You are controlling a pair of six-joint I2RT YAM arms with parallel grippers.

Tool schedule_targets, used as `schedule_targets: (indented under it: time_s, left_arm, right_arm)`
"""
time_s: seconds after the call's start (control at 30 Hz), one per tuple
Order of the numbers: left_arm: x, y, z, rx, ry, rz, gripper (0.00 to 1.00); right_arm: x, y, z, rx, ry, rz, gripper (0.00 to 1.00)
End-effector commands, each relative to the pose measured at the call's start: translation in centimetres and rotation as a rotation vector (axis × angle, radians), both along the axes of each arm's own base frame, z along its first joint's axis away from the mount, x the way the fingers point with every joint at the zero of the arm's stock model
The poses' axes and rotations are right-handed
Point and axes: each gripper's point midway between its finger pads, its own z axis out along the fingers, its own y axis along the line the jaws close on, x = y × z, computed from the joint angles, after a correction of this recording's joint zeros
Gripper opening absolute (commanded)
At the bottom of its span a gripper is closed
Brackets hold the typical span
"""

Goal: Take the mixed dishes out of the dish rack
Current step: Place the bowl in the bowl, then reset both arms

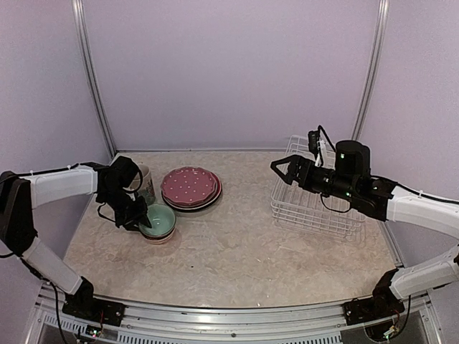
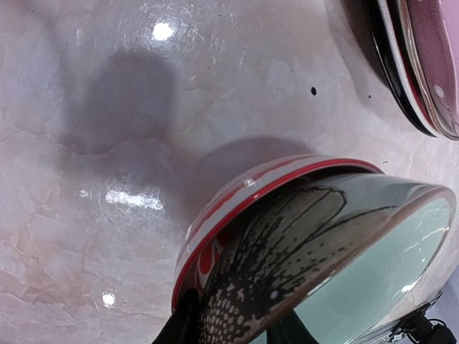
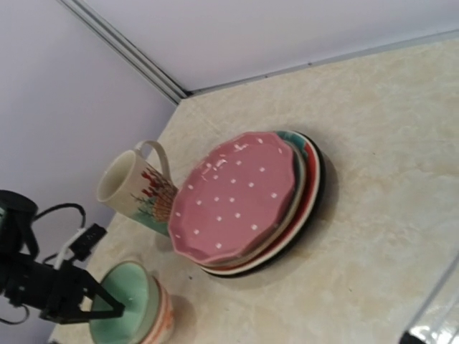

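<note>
A mint green bowl (image 1: 159, 218) (image 2: 373, 287) (image 3: 125, 304) sits nested in a white-pink bowl (image 1: 158, 236) (image 2: 244, 193) on the table at the left. My left gripper (image 1: 141, 215) (image 2: 237, 331) straddles the mint bowl's left rim, one finger inside and one outside. Whether they still press it I cannot tell. Behind stand the cream mug (image 1: 145, 183) (image 3: 133, 190) and the stacked plates (image 1: 190, 186) (image 3: 237, 197), pink dotted on top. The white wire dish rack (image 1: 315, 208) stands at the right, no dish showing in it. My right gripper (image 1: 283, 166) hovers open and empty over its left edge.
Two metal poles (image 1: 93, 79) (image 1: 373, 64) rise at the back corners against the lilac walls. The table's front rail (image 1: 229, 315) carries both arm bases. The marbled tabletop (image 1: 237, 244) lies between the bowls and the rack.
</note>
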Motion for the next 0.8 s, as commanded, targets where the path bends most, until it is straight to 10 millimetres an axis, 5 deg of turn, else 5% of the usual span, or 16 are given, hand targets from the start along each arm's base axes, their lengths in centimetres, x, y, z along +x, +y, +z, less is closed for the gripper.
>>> schedule_targets:
  time_s: [0.0,0.2,0.43,0.6,0.77]
  left_arm:
    - [0.3,0.1,0.7,-0.005,-0.053,-0.009,0.32]
    - [-0.4,0.9,2.7,0.024,-0.096,-0.014,0.46]
    - [-0.7,2.7,7.2,0.085,-0.195,-0.01,0.59]
    - [-0.5,3.3,13.7,0.07,-0.389,-0.014,0.7]
    - [-1.7,4.1,23.1,0.025,-0.692,-0.022,0.83]
  right_arm:
    - [-0.1,-1.0,0.5,-0.034,-0.011,-0.027,1.0]
    - [-0.6,-2.4,1.1,-0.077,-0.02,-0.066,1.0]
    - [-1.2,-4.7,2.7,-0.129,-0.044,-0.134,1.0]
    - [-2.1,-6.8,4.0,-0.188,-0.073,-0.183,1.0]
    - [-4.4,-8.4,7.0,-0.197,-0.198,-0.16,1.0]
